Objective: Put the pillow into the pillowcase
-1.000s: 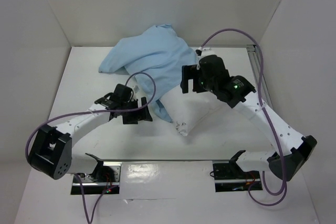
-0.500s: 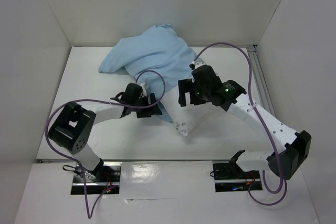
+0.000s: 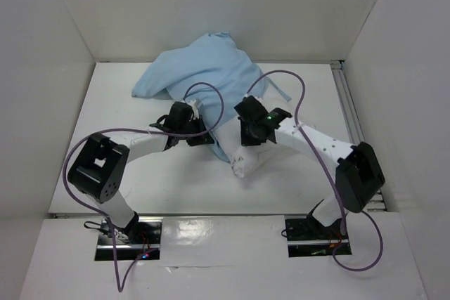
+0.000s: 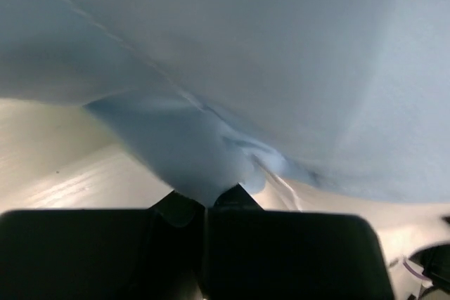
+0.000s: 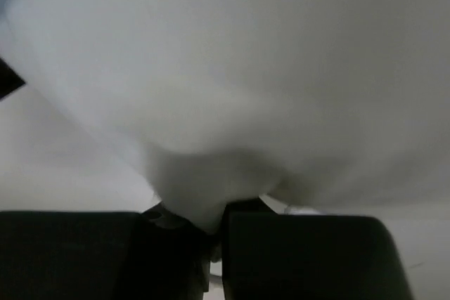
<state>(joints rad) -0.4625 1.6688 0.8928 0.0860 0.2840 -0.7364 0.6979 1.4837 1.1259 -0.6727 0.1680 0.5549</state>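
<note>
Worktop (image 3: 105,166): white, walled on three sides.

Pillowcase (image 3: 204,75): the plain light blue face is showing and no patterned face is in view. It is the largest item and lies bunched at the middle of the far edge. Its far end is heaped up against the back wall, and one limp corner trails towards the far-left corner. The mouth end reaches down to the middle of the worktop. The cloth is creased and slack at the far end.

Pillow (image 3: 240,161): white, plump, plain fabric. The long axis runs from the middle of the near half up towards the far edge, leaning right. The far part is bare, to the right of the blue cloth. The near end is bare too and points at the near edge, just right of centre.

Left pincer (image 4: 205,201): sits at the left side of the mouth, at the worktop's middle. It is clenched on a fold of the blue hem, with the cloth puckering into the closed tips and a seam line running off above.

Right pincer (image 5: 211,219): sits at the right side of the near end, beside the left one with the pillow between them. It is clenched on a pinch of white fabric, which bulges above the tips.

Purple cables (image 3: 280,72): one loops above each wrist.
</note>
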